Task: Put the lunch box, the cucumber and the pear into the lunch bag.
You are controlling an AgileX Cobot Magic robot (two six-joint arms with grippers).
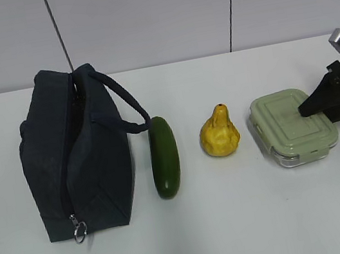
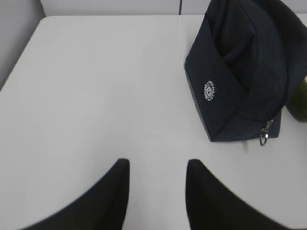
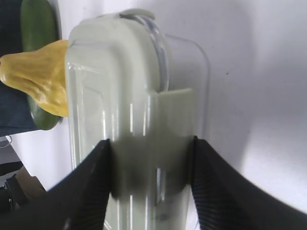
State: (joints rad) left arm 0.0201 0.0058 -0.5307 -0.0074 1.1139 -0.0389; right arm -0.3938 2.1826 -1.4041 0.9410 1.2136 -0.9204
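— Where's the box (image 1: 294, 126)?

— On the desk (image 1: 238, 220), right of the pear (image 1: 219, 133). My right jaws (image 3: 151, 158) straddle it, clamped. Stiff, slick lid: I'd grip the side walls.

— Left jaws (image 2: 157, 184)?

— Apart, empty, near the bag (image 2: 242, 76).

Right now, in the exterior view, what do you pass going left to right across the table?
lunch bag → cucumber → pear → lunch box → right gripper, at the box's right end.
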